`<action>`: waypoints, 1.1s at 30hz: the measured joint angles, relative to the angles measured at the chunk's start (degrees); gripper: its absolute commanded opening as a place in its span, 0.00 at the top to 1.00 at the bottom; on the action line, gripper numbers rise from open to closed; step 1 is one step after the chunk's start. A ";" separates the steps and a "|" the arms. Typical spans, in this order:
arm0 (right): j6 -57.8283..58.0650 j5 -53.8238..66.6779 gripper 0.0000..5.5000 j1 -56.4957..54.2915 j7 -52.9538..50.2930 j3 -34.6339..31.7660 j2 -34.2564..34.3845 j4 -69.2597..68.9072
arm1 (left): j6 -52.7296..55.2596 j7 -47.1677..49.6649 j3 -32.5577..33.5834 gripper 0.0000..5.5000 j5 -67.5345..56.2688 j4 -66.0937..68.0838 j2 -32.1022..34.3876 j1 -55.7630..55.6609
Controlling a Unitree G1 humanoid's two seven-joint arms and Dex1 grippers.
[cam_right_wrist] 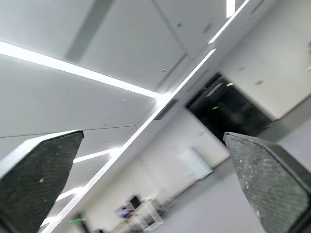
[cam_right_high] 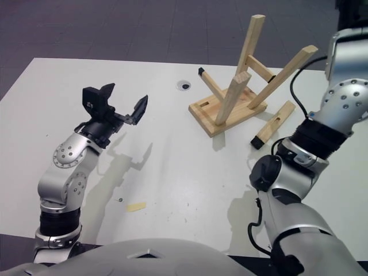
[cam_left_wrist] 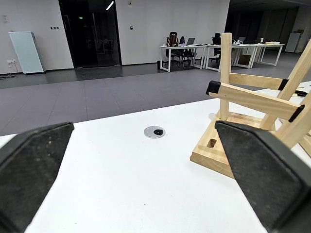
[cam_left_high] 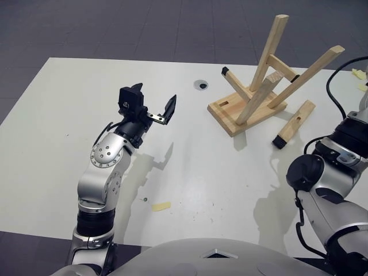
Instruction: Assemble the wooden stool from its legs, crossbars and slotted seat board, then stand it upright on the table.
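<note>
Toward the far right of the white table (cam_left_high: 69, 103), the task's thing rests with its slotted seat board (cam_left_high: 225, 118) down: a pale wooden stool (cam_left_high: 253, 99), partly built, its legs and crossbars leaning up and away. Just beside it on the robot's right lies a loose pale wooden piece with a black-capped end and a slot in its side (cam_left_high: 294, 122), a leg by the look of it, apart from the frame. Your left gripper (cam_left_high: 154, 98) hangs above the table well left of the stool, fingers spread wide and holding nothing. The right gripper (cam_right_wrist: 155, 184) is likewise spread and empty, and its wrist camera looks up at ceiling lights, so it points upward, away from the work. The step in hand is likely fitting that loose piece, so bring the right arm down over it first. Take it near mid-length, across its narrow faces, leaving the slot and the black-capped end free to enter the board. Let the left gripper pinch the near edge of the seat board before you press, since the tilted frame may slide or tip under a push. Line the end up squarely with its slot, then press along the piece's own length. As for writing, a small pale mark sits on the left gripper's black housing (cam_right_high: 90, 105), too small to read, and nothing legible shows on the wood.
</note>
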 measured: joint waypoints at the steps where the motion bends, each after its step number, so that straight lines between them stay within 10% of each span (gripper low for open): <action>1: -0.51 -1.65 0.02 1.38 -0.21 0.01 -0.48 1.05 | -0.04 0.05 0.25 0.02 0.00 0.04 0.01 -0.46; 18: 16.15 -24.90 0.02 29.02 9.09 11.85 -15.48 6.41 | 1.59 1.43 2.73 0.02 0.06 -1.80 0.18 -0.60; 33: 29.98 -33.38 0.02 37.84 -3.90 19.32 -1.25 -11.14 | 1.63 2.87 2.46 0.02 1.24 -2.43 -0.25 0.34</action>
